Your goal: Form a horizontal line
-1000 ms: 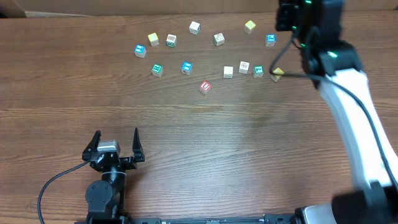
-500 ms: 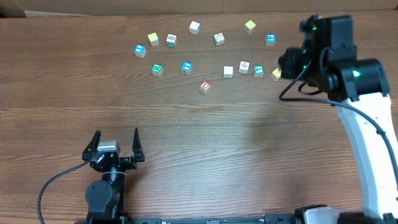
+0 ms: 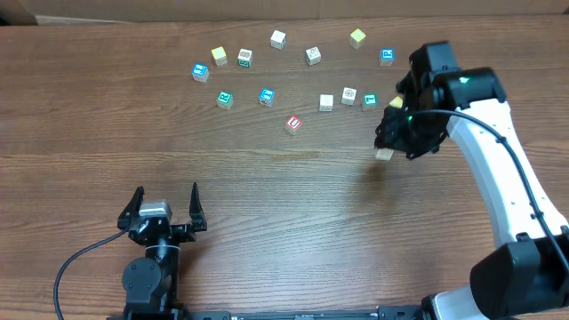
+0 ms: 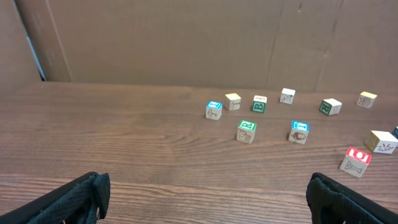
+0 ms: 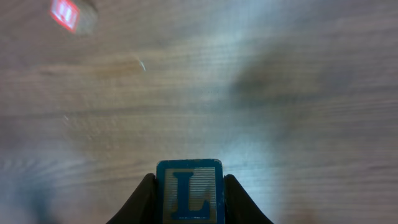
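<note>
The horizontal line (image 3: 348, 95) is three small pale cubes, slightly uneven, with gaps.

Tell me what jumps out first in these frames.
The right gripper is shut on a blue "L" cube, held over bare table right of centre. Beyond it, small cubes lie scattered along the far side, one red-topped cube apart nearer the middle. The left gripper sits wide open and empty at the near edge.
</note>
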### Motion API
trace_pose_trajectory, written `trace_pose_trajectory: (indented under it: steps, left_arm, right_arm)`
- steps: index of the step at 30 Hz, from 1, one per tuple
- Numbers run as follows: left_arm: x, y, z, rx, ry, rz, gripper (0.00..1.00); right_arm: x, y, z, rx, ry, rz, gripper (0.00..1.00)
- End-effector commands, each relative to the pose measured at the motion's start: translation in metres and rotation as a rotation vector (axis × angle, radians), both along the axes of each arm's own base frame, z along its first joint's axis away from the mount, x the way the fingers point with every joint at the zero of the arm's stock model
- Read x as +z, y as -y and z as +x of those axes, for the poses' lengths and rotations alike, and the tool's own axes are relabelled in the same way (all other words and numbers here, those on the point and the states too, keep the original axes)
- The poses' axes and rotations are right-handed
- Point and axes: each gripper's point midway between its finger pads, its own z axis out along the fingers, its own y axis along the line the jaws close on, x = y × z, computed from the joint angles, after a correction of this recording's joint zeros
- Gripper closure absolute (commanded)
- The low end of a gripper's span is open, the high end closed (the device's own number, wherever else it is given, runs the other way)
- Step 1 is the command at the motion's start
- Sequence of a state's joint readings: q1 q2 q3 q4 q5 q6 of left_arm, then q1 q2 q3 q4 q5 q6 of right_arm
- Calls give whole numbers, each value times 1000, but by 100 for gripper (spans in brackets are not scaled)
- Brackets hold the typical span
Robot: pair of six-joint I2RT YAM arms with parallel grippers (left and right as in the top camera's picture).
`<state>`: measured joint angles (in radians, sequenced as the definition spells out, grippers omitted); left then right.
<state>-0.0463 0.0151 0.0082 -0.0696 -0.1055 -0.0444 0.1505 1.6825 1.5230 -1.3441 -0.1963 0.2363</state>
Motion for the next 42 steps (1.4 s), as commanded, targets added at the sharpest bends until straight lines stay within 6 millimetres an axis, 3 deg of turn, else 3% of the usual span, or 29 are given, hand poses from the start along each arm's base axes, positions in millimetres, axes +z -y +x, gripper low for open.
trace_pose_trajectory:
  steps: [1, 7, 14, 17, 25, 42]
  left_arm:
    - [1, 2, 0, -8, 6, 22, 0]
    - [1, 2, 0, -8, 6, 22, 0]
    - [1, 2, 0, -8, 6, 22, 0]
    - [1, 2, 0, -8, 6, 22, 0]
    - [1, 2, 0, -8, 6, 22, 0]
    - [1, 2, 0, -8, 6, 22, 0]
  right_arm:
    - [-26, -6, -14, -8, -85, 34, 85]
    - [-70, -7, -27, -11, -121, 27, 84]
    - [-99, -10, -34, 46, -104, -60, 84]
    - [-102, -11, -31, 76, -74, -118, 84]
    - [-101, -36, -22, 156, 12, -142, 83]
    - [-102, -29, -16, 170, 55, -237, 82]
